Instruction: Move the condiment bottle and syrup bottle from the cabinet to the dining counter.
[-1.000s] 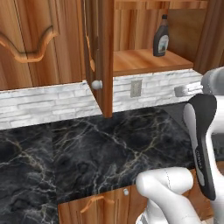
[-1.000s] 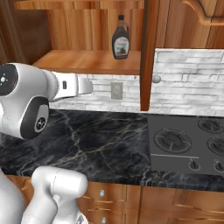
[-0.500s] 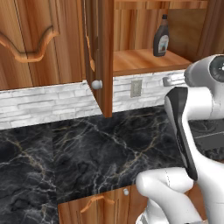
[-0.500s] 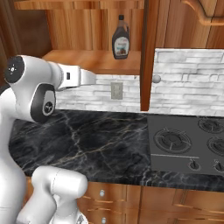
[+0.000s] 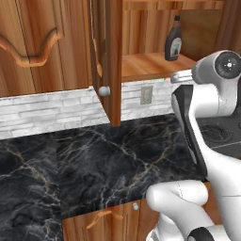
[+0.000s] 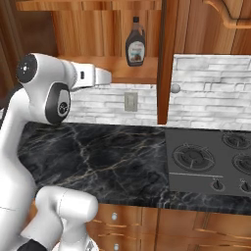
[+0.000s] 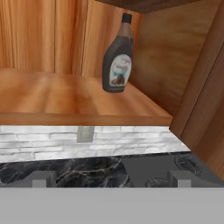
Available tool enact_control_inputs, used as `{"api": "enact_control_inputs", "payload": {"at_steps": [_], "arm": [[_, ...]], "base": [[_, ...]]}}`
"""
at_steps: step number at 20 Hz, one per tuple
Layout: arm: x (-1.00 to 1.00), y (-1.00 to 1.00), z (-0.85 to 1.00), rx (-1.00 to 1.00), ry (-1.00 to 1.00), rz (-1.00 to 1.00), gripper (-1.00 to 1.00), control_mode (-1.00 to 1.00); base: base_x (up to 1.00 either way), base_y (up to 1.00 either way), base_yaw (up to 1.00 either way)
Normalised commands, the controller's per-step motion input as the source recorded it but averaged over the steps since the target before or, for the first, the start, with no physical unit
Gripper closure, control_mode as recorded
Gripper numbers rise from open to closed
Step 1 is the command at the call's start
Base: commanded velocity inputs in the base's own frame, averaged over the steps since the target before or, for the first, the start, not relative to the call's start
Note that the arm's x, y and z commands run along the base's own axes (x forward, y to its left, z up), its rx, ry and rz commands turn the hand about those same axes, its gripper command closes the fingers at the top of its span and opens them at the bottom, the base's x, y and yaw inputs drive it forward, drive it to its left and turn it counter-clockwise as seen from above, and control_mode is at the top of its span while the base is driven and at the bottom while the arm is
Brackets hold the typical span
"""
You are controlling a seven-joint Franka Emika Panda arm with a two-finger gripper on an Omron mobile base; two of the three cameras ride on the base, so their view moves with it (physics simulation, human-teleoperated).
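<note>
My end effector spread wide, nothing held, aimed into the open cabinet.
Syrup bottle: brown, sloping shoulders, dark cap, pale label; upright on the smooth wooden shelf, back right corner near the side wall. Below: white brick backsplash with a grey outlet, black gold-veined marble desk, dark gas hob to the right.
</note>
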Motion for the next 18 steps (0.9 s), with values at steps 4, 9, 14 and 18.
{"api": "enact_control_inputs", "payload": {"at_steps": [4, 9, 14, 18], "arm": [[0.40, 0.00, 0.15, 0.03, 0.00, 0.00, -1.00, -1.00], [0.61, 0.00, -0.05, 0.00, 0.00, -0.05, -1.00, -1.00], [0.51, 0.00, 0.00, 0.01, 0.02, -0.15, -1.00, -1.00], [0.42, 0.01, 0.03, 0.05, 0.09, -0.17, -1.00, -1.00]], "base": [[0.00, 0.00, 0.00], [0.00, 0.00, 0.00], [0.00, 0.00, 0.00], [0.00, 0.00, 0.00]]}}
